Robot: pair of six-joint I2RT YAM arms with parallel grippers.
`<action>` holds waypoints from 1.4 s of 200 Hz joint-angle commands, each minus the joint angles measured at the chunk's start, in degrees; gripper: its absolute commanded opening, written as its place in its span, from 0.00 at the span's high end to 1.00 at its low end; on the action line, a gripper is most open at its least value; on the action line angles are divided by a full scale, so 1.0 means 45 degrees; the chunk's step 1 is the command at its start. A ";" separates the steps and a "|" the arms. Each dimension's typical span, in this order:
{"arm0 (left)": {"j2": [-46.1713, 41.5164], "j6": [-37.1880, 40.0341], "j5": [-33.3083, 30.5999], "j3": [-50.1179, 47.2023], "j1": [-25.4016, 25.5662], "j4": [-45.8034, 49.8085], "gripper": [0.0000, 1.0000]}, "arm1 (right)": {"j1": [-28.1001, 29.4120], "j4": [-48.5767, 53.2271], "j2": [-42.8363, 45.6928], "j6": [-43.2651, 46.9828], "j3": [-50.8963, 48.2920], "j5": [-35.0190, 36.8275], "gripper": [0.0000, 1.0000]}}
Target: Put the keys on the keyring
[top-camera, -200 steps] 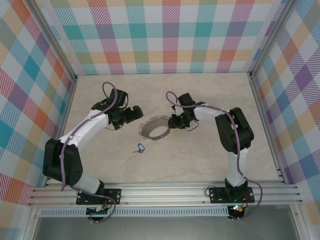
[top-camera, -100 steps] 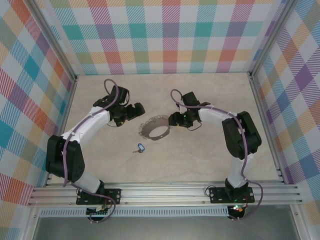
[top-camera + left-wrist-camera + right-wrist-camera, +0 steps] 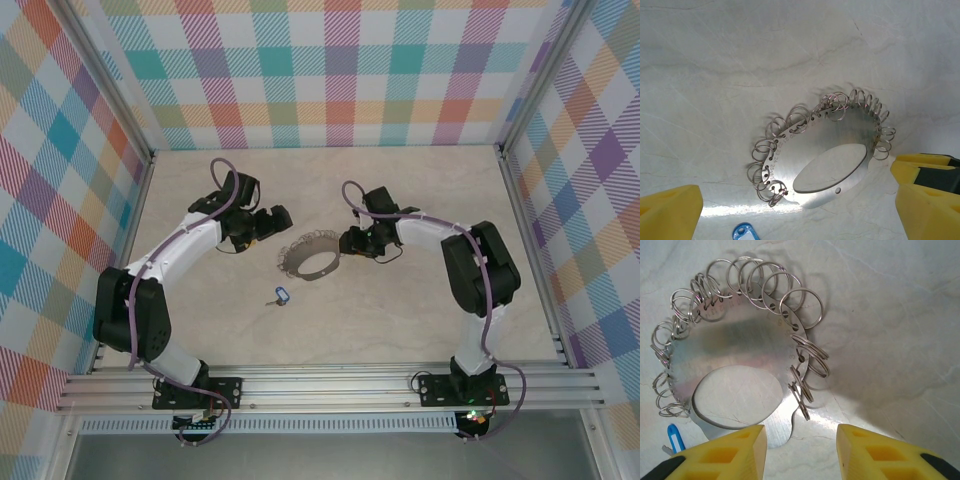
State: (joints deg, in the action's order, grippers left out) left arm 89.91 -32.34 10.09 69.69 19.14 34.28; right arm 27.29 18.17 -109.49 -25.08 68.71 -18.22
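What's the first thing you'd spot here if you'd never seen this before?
The shiny metal keyring in the middle of the table, its rim fringed with little wire loops, lies between the open left gripper and the right gripper. Then the tiny key with its blue tag, lying alone on the near side of it.

A: Pale beige marbled tabletop, thin grey veins all over, matte under soft, even light.
B: Boxed in on three sides. Plaid back panel, teal, pink, orange and purple on white.
A: Same plaid on the left panel and the right panel, stripes on the diagonal there.
B: Silver aluminium post up the far-left corner, slotted aluminium rail along the near edge.
A: Plain grey strip below that. Bright glare streak on the marble, left wrist view.
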 commanded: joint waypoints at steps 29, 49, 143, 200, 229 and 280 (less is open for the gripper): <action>0.0060 -0.0060 0.0124 0.0377 0.0252 0.0135 0.01 | 0.0012 -0.0165 -0.0491 -0.0032 0.0327 -0.0438 0.65; 0.0059 -0.0060 0.0084 0.0410 0.0259 0.0184 0.01 | 0.0030 -0.0172 -0.0614 -0.0035 0.0448 -0.0539 0.66; 0.0079 -0.0003 -0.0032 0.0469 0.0254 0.0272 0.01 | 0.0149 0.0124 -0.0886 0.0090 0.0892 -0.0637 0.81; 0.0109 0.0060 -0.0068 0.0494 0.0259 0.0297 0.01 | 0.0203 0.0202 -0.0805 0.0124 0.0712 -0.0677 0.81; 0.0079 0.0116 0.0008 0.0485 0.0259 0.0272 0.01 | 0.0279 0.0208 -0.0843 0.0127 0.0738 -0.0677 0.76; 0.0001 0.0137 -0.0054 0.0470 0.0259 0.0321 0.01 | 0.0342 0.0191 -0.1001 0.0075 0.0864 -0.0557 0.76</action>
State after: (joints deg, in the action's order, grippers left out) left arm 89.95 -32.29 10.00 70.35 19.55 34.37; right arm 28.38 18.20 -112.79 -24.86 71.40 -20.03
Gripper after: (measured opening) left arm 0.994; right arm 0.246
